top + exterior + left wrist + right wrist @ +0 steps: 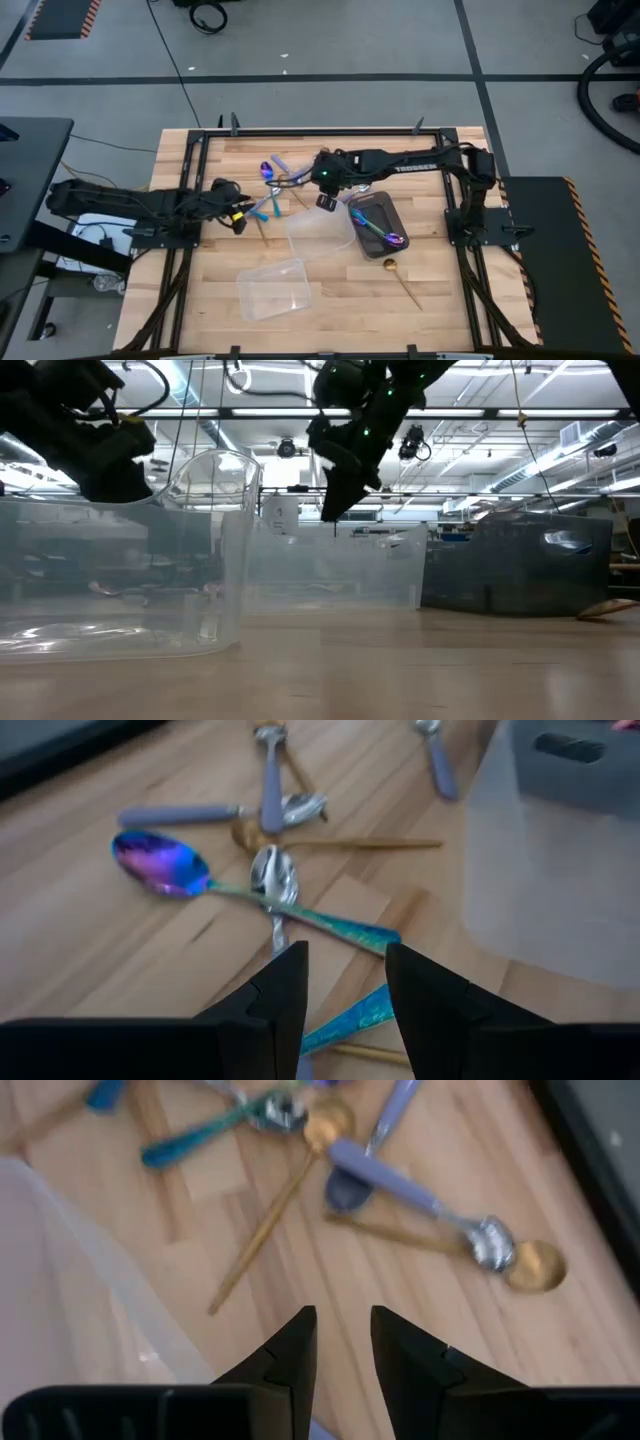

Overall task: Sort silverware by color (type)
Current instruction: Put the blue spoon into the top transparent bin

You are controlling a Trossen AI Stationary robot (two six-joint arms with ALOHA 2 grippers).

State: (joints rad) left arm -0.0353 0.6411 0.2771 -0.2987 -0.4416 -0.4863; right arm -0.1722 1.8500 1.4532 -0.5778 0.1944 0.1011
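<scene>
Pile: the silverware [272, 190] is lying tangled near the table's far edge, left of centre; gold handles are crossing silver ones.
Tray: the dark tray [378, 225], right of centre, is holding iridescent pieces; one gold spoon [401, 279] is sitting toward the near edge.
Left gripper [345, 982]: hovering low over an iridescent spoon [160, 863], fingers parted narrowly, holding nothing.
Right gripper [343, 1342]: hanging above the pile's right side, fingers slightly apart, empty.
Risk: both claws are crowding one heap, so arms could be bumping; overlapping handles could mean pinching two pieces or scattering neighbours.

Bright overhead light, blurry wrist views.
</scene>
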